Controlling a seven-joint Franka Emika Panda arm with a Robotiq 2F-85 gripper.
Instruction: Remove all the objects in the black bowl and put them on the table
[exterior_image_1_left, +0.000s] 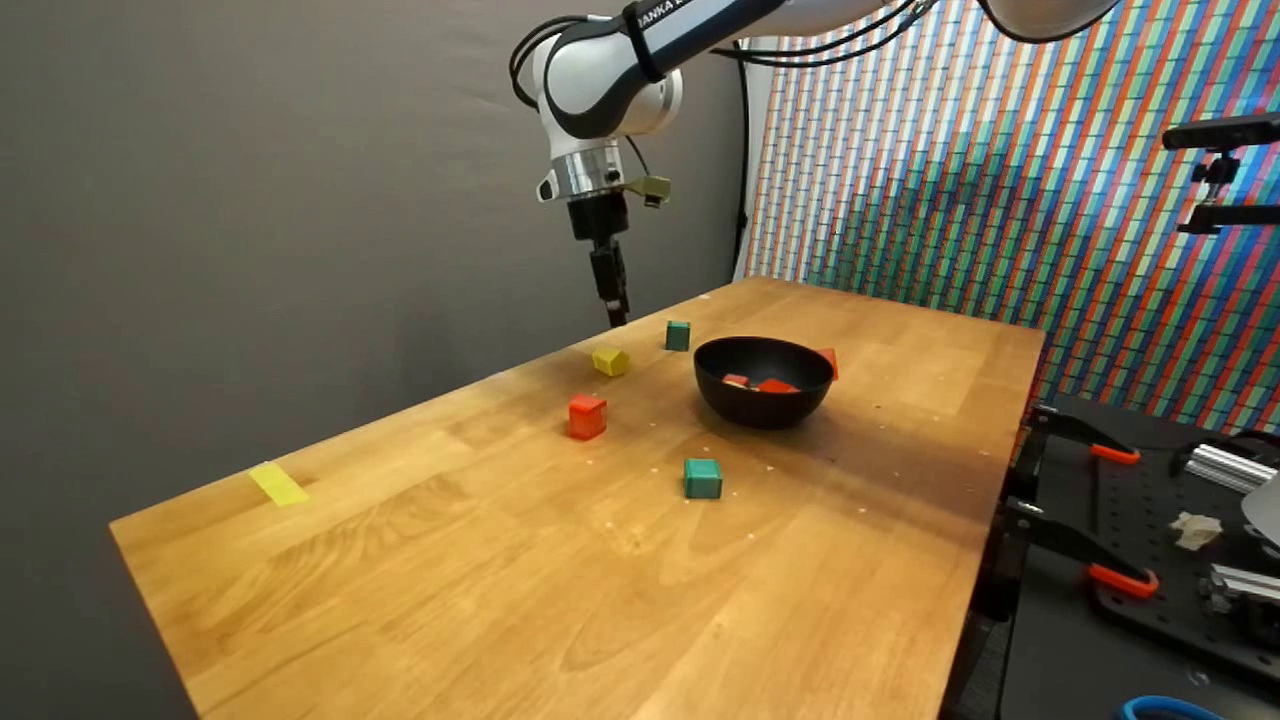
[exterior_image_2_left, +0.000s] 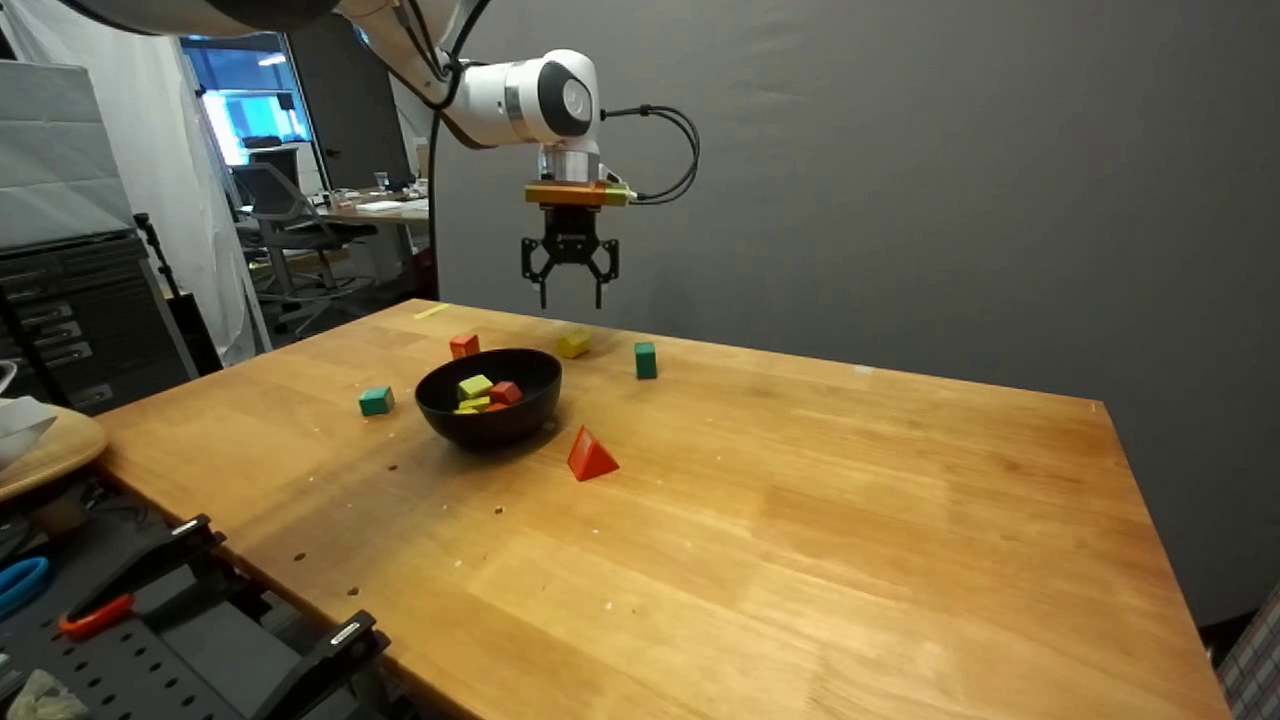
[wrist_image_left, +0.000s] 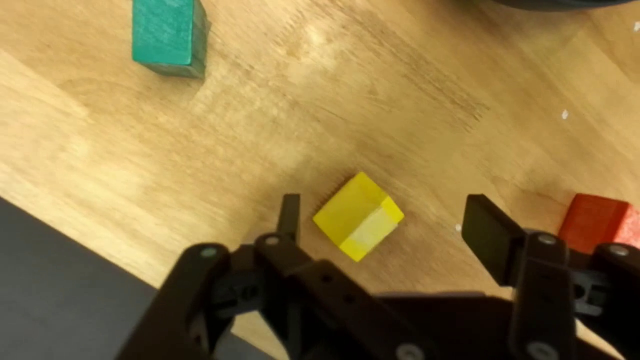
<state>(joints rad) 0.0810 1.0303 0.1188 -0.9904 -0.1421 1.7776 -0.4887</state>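
Plainly, we saw the black two-fingered claw (exterior_image_2_left: 571, 298) hanging unclenched near one long edge of the light-brown wooden counter (exterior_image_2_left: 850, 560), its fingers (wrist_image_left: 492, 240) spread well apart. In the wrist view we looked down between them at a small yellow block (wrist_image_left: 358, 217), which lay on the counter below, apart from both. To one side of it stood a dark green block (exterior_image_2_left: 645, 360), and to the other sat a small red block (exterior_image_1_left: 587, 417). The round, shallow, glossy black bowl (exterior_image_2_left: 490, 435) rested upright on the counter; inside it we made out a pale yellow-green block (exterior_image_2_left: 475, 386), a red-orange block (exterior_image_2_left: 506, 392) and, lower down, a yellow piece (exterior_image_2_left: 472, 405) and a red piece (exterior_image_2_left: 495, 407), both partly hidden. We found a red pyramid-shaped block (exterior_image_2_left: 592, 457) on the counter just beside the bowl, and a teal-green block (exterior_image_1_left: 703, 478) near it on another side. A flat yellow strip (exterior_image_1_left: 279, 483) lay by the counter's edge, well apart from the blocks, and a grey backdrop (exterior_image_1_left: 250, 200) rose behind.
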